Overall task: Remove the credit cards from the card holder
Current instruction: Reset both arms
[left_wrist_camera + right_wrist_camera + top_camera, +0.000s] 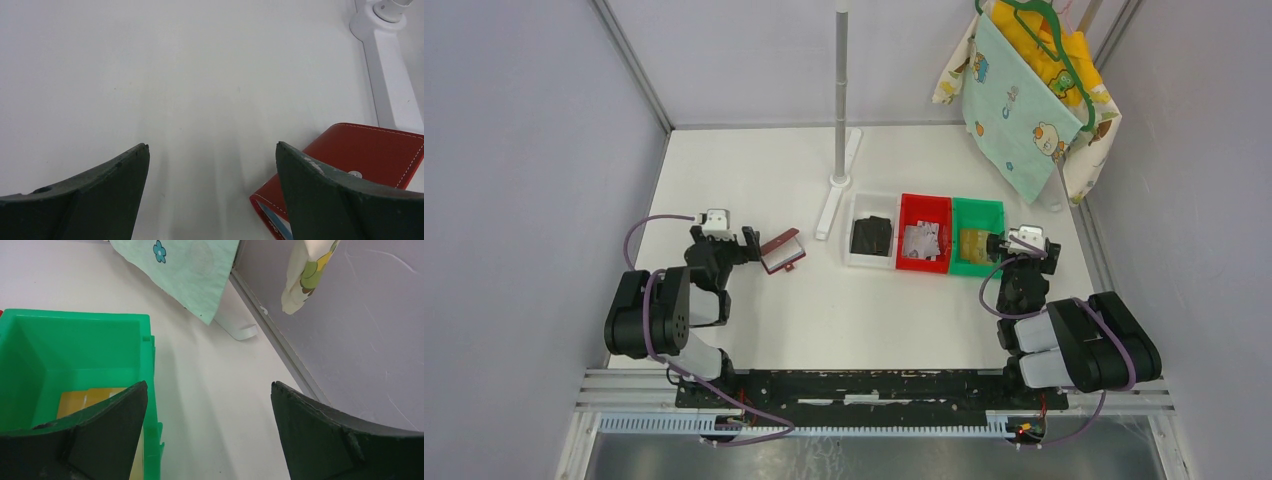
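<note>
Left wrist shows us a glossy red, white-stitched card holder (370, 150). Our left end effector (212, 150) and right end effector (210, 385) sit released.

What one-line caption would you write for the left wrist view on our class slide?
Open left pincer over the white table, red card holder partly hidden behind one finger.

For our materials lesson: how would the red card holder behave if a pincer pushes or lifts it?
The card holder looks glossy, so it may slide when pushed. Thin and folded, it probably flops open if lifted by one flap.
</note>
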You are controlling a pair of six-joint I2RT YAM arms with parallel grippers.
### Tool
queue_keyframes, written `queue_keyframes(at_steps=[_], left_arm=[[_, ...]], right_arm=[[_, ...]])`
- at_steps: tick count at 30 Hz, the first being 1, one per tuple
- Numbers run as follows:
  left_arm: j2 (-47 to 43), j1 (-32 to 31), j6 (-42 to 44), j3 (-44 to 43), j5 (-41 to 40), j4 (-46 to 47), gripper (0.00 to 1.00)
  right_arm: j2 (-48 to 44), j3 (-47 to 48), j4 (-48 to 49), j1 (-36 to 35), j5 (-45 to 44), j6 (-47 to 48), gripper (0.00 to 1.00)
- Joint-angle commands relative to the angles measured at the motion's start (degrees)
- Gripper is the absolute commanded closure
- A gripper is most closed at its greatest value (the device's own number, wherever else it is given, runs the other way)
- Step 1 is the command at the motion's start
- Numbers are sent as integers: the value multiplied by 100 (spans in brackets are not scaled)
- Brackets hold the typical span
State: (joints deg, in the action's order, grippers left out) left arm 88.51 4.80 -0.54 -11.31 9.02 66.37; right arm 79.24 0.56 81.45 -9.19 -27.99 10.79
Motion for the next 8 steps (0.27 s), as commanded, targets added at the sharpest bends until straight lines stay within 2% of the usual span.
queue_keyframes(at_steps=[1, 8], left_arm=[[17, 28, 216, -117, -119, 429, 0], [18, 27, 219, -121, -119, 430, 0]], right_arm=[[-60, -673, 189, 23, 96, -68, 2], [-84, -660, 138, 91, 214, -94, 2]])
